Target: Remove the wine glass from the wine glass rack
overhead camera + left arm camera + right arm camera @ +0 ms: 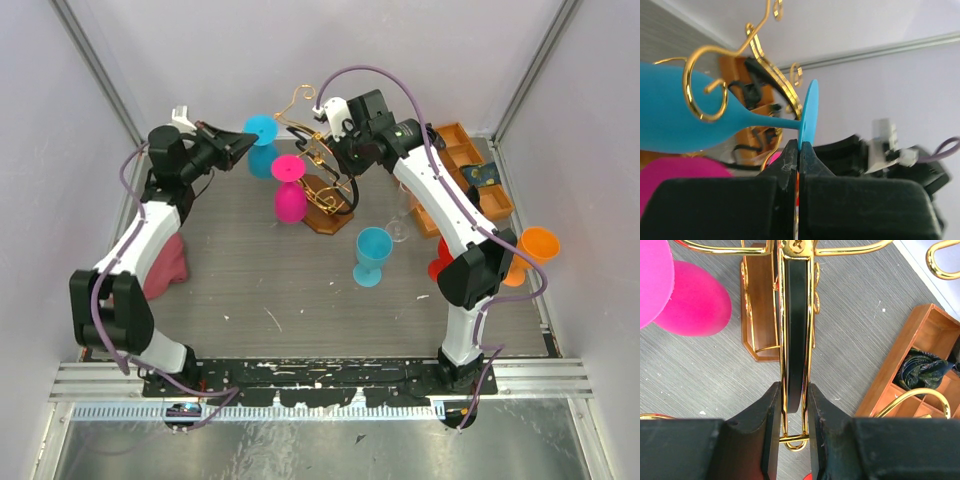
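Observation:
The wine glass rack (322,165) is a gold wire stand on a brown wooden base (330,213) at the back middle. My left gripper (245,148) is shut on the round foot (809,116) of a blue wine glass (262,138), which hangs upside down among the rack's scroll arms (704,92); its bowl (670,120) points left in the left wrist view. A pink wine glass (290,195) hangs upside down on the rack. My right gripper (792,395) is shut on the rack's upright gold frame (797,335), and it shows in the top view (332,150).
A second blue glass (372,256) and a clear glass (400,230) stand right of the rack. An orange-brown compartmented tray (470,175) is at the back right, with an orange glass (537,250) and a red one (438,266) near it. A pink cloth (165,265) lies at left.

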You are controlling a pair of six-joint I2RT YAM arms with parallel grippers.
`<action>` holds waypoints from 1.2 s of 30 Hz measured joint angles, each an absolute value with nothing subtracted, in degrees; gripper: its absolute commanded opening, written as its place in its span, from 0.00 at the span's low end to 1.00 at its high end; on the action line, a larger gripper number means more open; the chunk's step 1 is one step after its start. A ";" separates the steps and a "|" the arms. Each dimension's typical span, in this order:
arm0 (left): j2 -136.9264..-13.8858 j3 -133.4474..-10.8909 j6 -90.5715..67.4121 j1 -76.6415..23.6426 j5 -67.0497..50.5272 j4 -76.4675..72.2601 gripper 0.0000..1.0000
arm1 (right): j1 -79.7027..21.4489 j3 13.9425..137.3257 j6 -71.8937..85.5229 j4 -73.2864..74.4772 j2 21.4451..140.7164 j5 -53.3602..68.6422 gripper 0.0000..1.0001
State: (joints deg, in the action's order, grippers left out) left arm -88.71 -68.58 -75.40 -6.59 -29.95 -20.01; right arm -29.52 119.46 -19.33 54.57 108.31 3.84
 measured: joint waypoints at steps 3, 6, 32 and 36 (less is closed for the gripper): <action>-83.94 -68.79 -67.16 -6.68 -29.32 -9.85 0.00 | -29.52 119.46 -19.31 54.57 108.31 3.62 0.09; -76.93 -69.84 -55.44 -6.70 -24.75 2.48 0.00 | -29.56 119.46 -19.27 54.57 108.31 3.42 0.09; -81.03 -73.45 -0.78 -16.45 33.87 31.81 0.00 | -30.79 122.89 -6.55 48.03 100.57 -0.80 0.68; -85.62 -73.14 5.72 -18.46 40.93 28.62 0.00 | -30.79 122.89 7.07 46.46 98.61 5.63 0.63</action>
